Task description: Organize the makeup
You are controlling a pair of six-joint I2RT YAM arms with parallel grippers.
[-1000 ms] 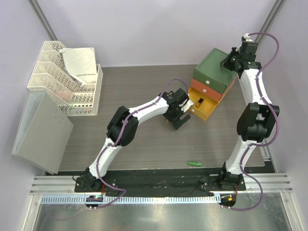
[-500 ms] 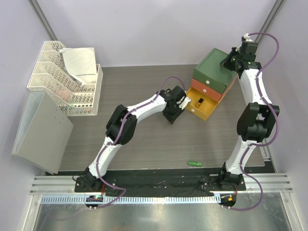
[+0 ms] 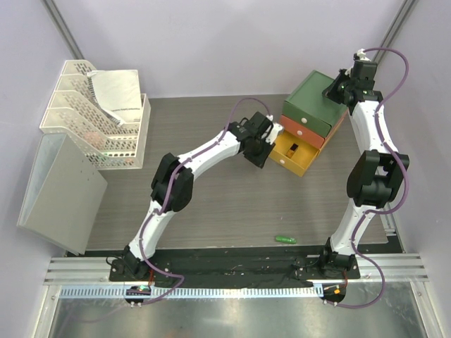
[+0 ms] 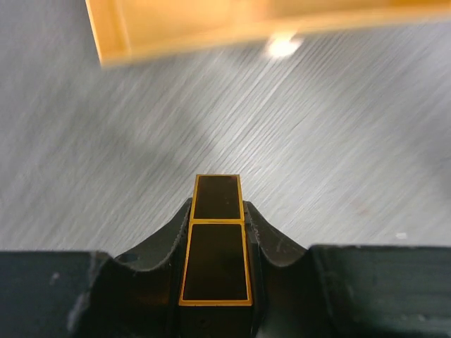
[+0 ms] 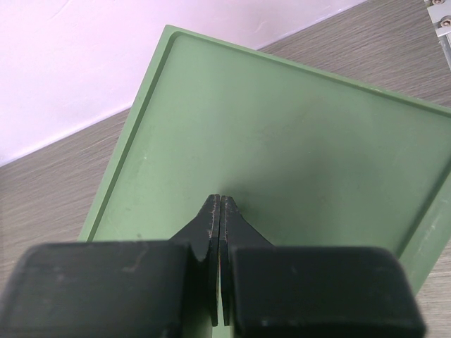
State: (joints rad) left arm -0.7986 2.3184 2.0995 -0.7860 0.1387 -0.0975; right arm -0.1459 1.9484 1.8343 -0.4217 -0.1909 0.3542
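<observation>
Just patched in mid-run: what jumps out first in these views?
The left gripper clamps a black-gold stick beside the open yellow drawer of the stacked drawer box, right rear of the table. The right gripper, shut and empty, hangs over the box's green top. A green tube lies alone near the front edge.
</observation>
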